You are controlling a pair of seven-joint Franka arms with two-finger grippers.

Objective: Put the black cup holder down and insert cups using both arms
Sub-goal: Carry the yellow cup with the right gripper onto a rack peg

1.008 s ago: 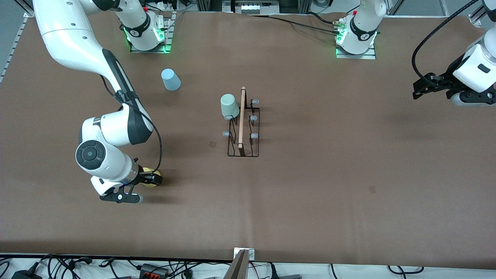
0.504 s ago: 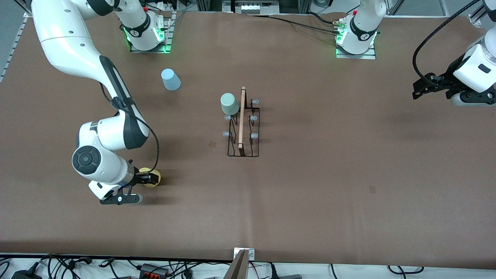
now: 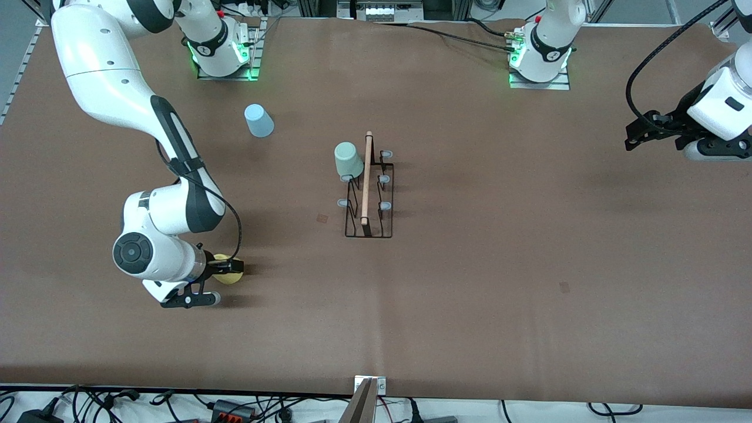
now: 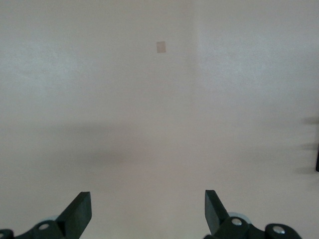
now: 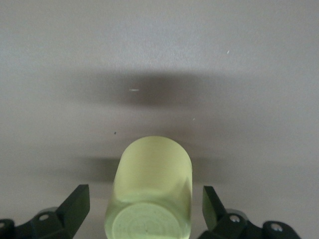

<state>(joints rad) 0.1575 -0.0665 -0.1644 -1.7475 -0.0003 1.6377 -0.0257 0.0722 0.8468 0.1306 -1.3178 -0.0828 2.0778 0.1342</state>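
Note:
The black cup holder (image 3: 369, 200) stands at mid-table, its wooden rod handle (image 3: 366, 176) along the top. A mint green cup (image 3: 348, 160) sits upside down on one prong at the end nearer the robots. A light blue cup (image 3: 258, 120) stands upside down on the table toward the right arm's base. My right gripper (image 3: 230, 271) is low at the yellow cup (image 3: 226, 276). In the right wrist view the open gripper (image 5: 144, 199) has the yellow cup (image 5: 152, 189) between its fingers with gaps on both sides. My left gripper (image 3: 637, 132) waits at the left arm's end, open and empty (image 4: 148, 204).
The brown table cover (image 3: 499, 264) has small darker marks (image 3: 322, 218) near the holder. Cables and plugs lie along the table edge nearest the front camera (image 3: 223, 405). A metal bracket (image 3: 367, 388) sits at that edge's middle.
The right arm's wrist has shifted slightly around the yellow cup, which stays in place. The left arm, the holder and the other cups have not moved.

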